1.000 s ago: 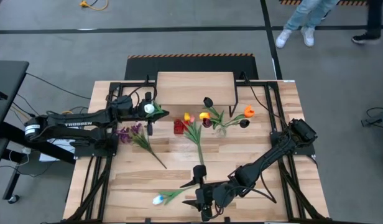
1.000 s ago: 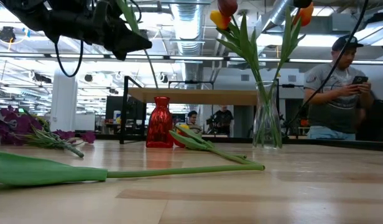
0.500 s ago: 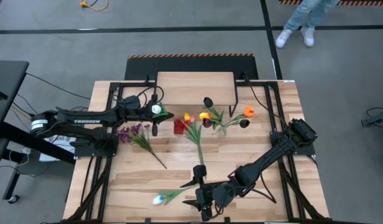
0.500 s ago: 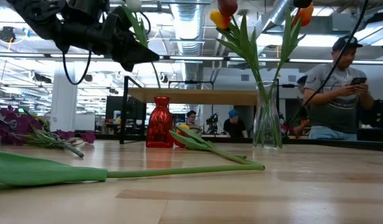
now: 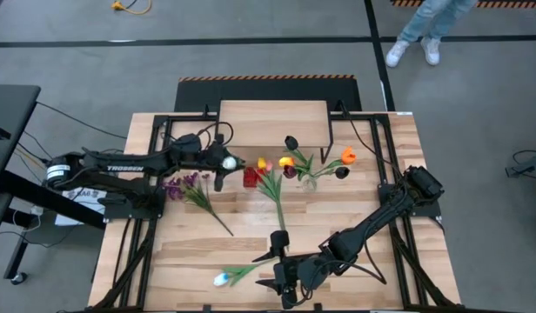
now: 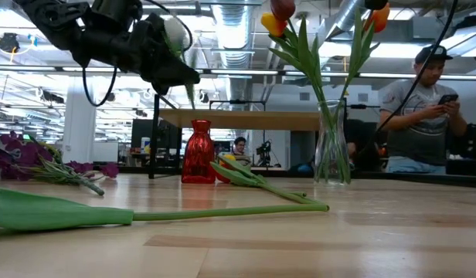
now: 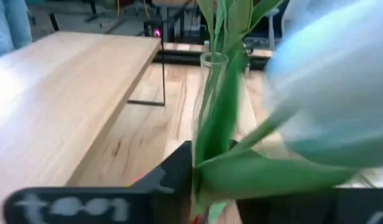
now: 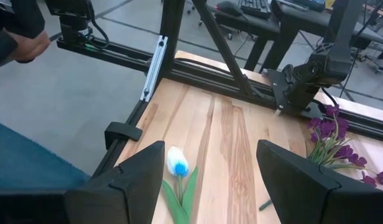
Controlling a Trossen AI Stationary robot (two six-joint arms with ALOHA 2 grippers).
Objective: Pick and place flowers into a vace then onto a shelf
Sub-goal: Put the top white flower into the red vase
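Observation:
My left gripper (image 5: 219, 165) hangs above the table just left of the small red vase (image 5: 251, 176), shut on a white tulip (image 5: 227, 162). In the low view that gripper (image 6: 162, 68) is well above the red vase (image 6: 198, 151). A clear glass vase (image 5: 308, 179) holds several tulips by their stems. The light-wood shelf (image 5: 272, 123) stands at the far edge. A yellow tulip (image 5: 271, 186) and purple blossoms (image 5: 186, 186) lie flat on the table. My right gripper (image 5: 271, 268) waits open at the near edge beside a white-and-blue tulip (image 8: 177, 165). My left gripper pinches the white tulip's green stem (image 7: 211, 163) between its two fingers, a short way below the flower head. The tulip is lifted clear and roughly upright. Its head (image 6: 175, 31) stands above the fingers and its stem (image 6: 189, 93) hangs below them.
Black frame rails (image 5: 146, 217) run along the table's left and right sides. A long stem with a leaf (image 6: 168, 213) lies across the near part of the table. A person (image 6: 419, 116) stands beyond the table on the right.
My left gripper has carried the white tulip toward the table's right, away from the shelf's left corner and closer to the red vase. The tulip has stayed in its hold. The right arm and the flowers on the table have kept still.

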